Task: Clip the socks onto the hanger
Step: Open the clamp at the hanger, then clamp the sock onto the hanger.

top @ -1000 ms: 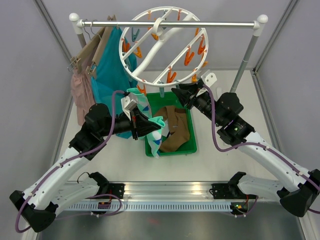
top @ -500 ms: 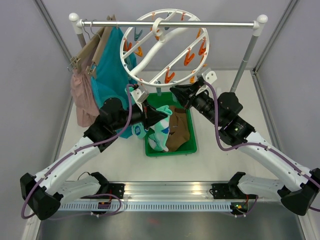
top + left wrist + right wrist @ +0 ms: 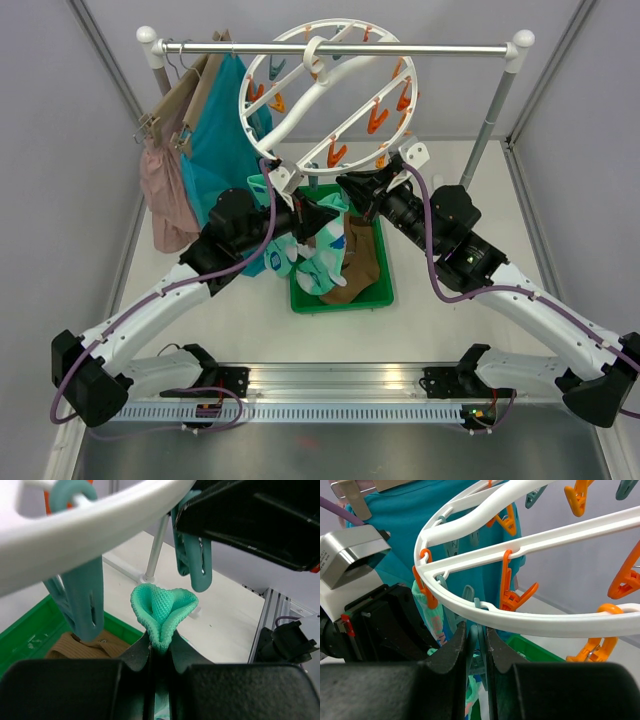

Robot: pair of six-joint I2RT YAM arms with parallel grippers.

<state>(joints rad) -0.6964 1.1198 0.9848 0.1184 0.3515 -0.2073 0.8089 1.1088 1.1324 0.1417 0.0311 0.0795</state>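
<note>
The white ring hanger (image 3: pixel 412 100) hangs from the rail with orange and teal pegs. My left gripper (image 3: pixel 322 214) is shut on the cuff of a mint-teal patterned sock (image 3: pixel 325 262), which hangs over the basket. In the left wrist view the bunched cuff (image 3: pixel 162 607) sticks up between the fingertips (image 3: pixel 160 645), just below a teal peg (image 3: pixel 192 560) under the hanger rim (image 3: pixel 90 525). My right gripper (image 3: pixel 350 190) is shut on that teal peg (image 3: pixel 480 645) under the rim (image 3: pixel 530 622). A brown sock (image 3: pixel 360 268) lies in the basket.
A green basket (image 3: pixel 383 290) sits on the table under the hanger. A large teal garment (image 3: pixel 215 140) and a pink garment (image 3: pixel 165 190) hang on tan hangers (image 3: pixel 185 95) at the left of the rail (image 3: pixel 400 47). The rail's right post (image 3: pixel 495 110) stands behind my right arm.
My left gripper has carried the mint-teal sock forward and slightly to the right, up to the hanger's lower rim and my right gripper. The right gripper has edged slightly left.
</note>
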